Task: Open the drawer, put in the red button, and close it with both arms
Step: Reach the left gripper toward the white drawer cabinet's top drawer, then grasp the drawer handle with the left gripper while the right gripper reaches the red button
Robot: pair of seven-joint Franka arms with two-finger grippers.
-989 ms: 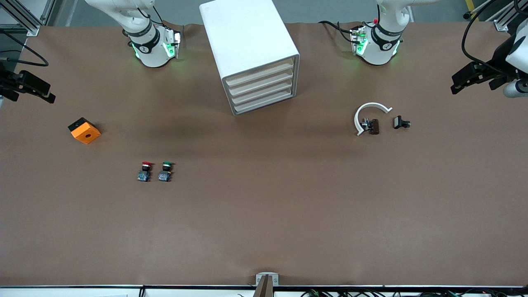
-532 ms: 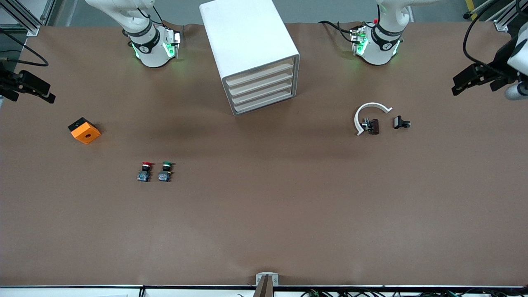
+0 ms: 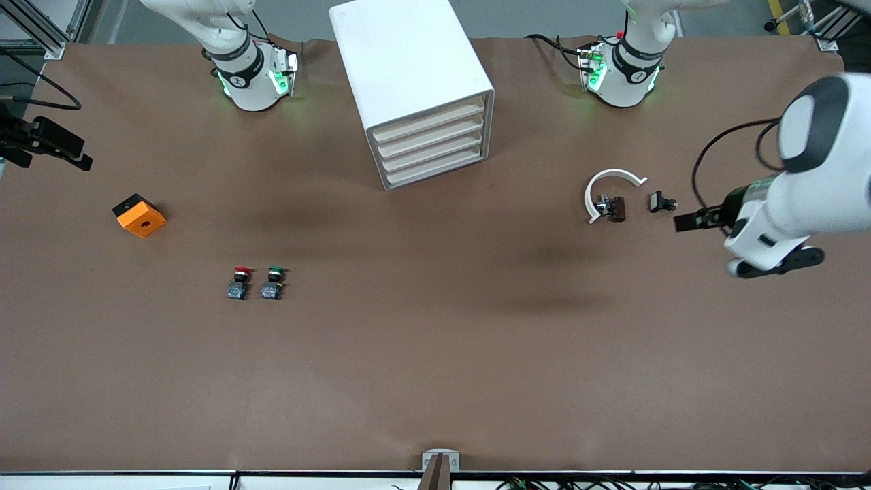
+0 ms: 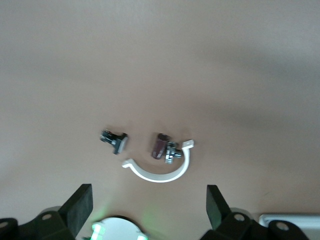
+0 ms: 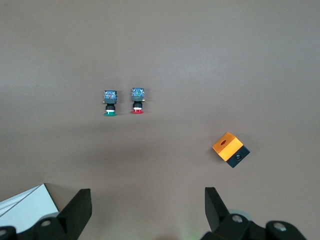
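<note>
Drawers on the white cabinet were all shut. Red button sat mid-table toward the right arm's end, just beside the green button. Left gripper hung released above the white clip near the left arm's edge. Right gripper waited released by its edge, near the orange block.

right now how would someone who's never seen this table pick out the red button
Start at the white drawer cabinet, then look nearer the front camera, toward the right arm's end, for two small switches standing side by side. The red button is the one closer to the orange block; its twin, the green button, differs only in cap colour.
</note>
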